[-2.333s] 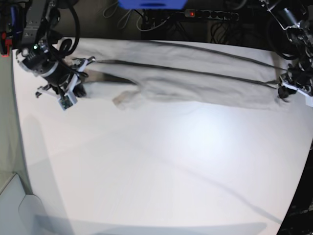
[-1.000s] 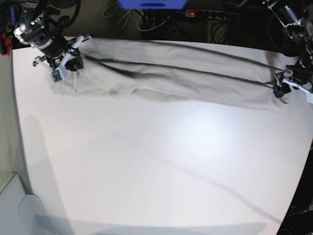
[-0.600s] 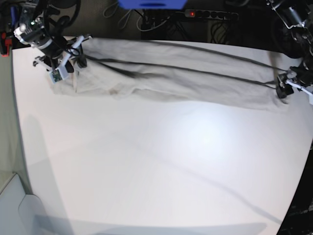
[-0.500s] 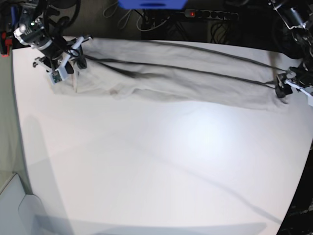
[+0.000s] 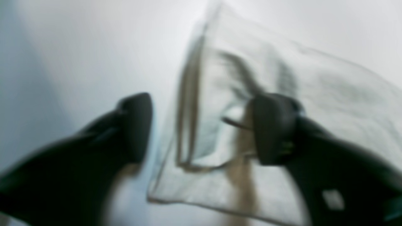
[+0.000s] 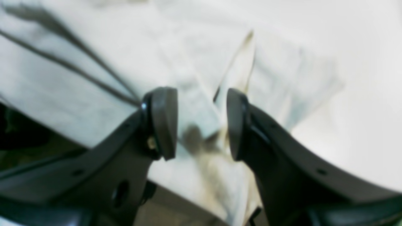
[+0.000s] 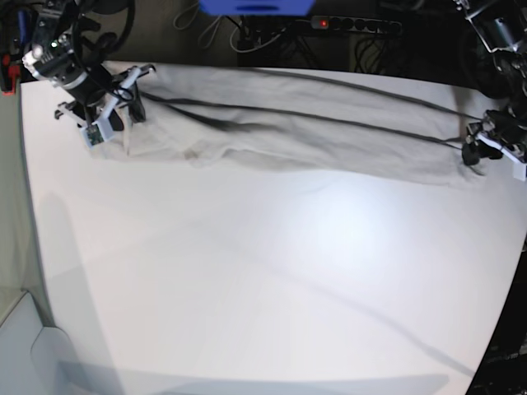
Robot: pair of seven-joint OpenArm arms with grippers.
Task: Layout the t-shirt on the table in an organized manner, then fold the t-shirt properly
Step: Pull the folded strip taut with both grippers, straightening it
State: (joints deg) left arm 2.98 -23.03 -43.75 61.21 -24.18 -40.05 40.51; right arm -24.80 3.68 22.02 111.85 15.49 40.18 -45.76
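Your t-shirt (image 7: pixel 305 132) lies stretched in a long, narrow band across the far part of the table (image 7: pixel 272 288), running from the far left corner toward the right edge in the base view. It looks bunched and wrinkled rather than spread flat, with two dark lines running along its length; you cannot tell from this view whether they are folds or shadows. The near and middle parts of the table carry nothing but soft shadows.

At the end of the cloth on the base view's left, your right gripper (image 6: pixel 201 125) hovers well above the shirt. Its wrist view shows the two dark fingers (image 6: pixel 163 122) standing apart, with a fold of cloth and a corner of it showing in the gap between them. Neither finger touches the fabric, and nothing is pinched.

At the other end, your left gripper (image 5: pixel 201 128) sits over the shirt's corner near the table's right edge. Its fingers (image 5: pixel 273 128) are spread wide, one over bare table, the other over the cloth, with a hem edge lying between them. That view is badly smeared, so contact cannot be judged.

Behind the table, you can see a power strip (image 7: pixel 354 25) among dark cables.
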